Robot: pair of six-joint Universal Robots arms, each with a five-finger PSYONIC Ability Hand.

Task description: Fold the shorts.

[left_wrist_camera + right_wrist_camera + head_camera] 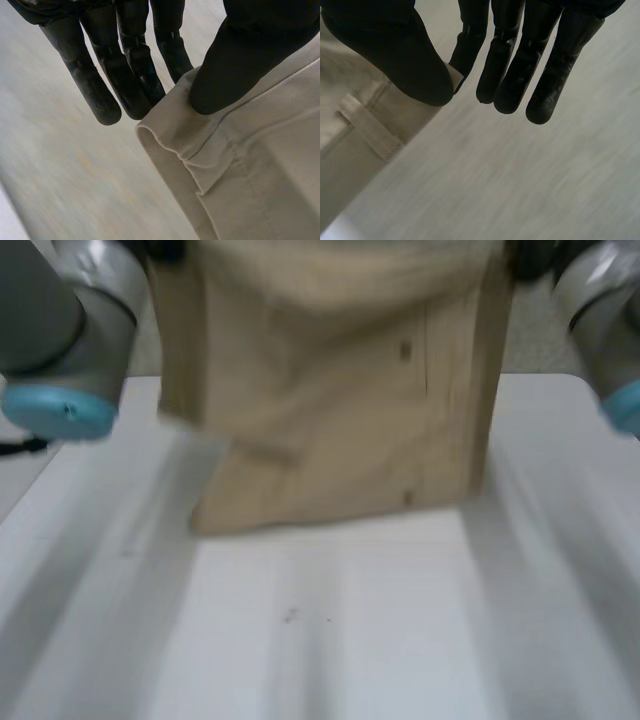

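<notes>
Beige shorts (340, 390) hang in the upper middle of the head view, spread like a curtain between the left arm (60, 330) and the right arm (600, 310). The white desk (330, 640) fills the lower half. I hold them by the waistband and swing the cloth fast through the air, its lower part folded.

The left robot hand (235, 60) pinches one waistband corner, its thumb pressing the cloth against the straight fingers (125, 85) behind it. The right robot hand (405, 60) grips the opposite corner the same way, with the cloth nipped between thumb and nearest finger and the other fingers straight and free beside it.

The hem (320, 515) swings low near the desk; I cannot tell whether it touches. The fabric looks like a firm, matte woven twill with stitched seams and a rolled edge by the left thumb. A flat belt loop (370, 127) sits just beside the right thumb. Soft creases sag across the upper part, so I judge the cloth is not pulled fully taut.
</notes>
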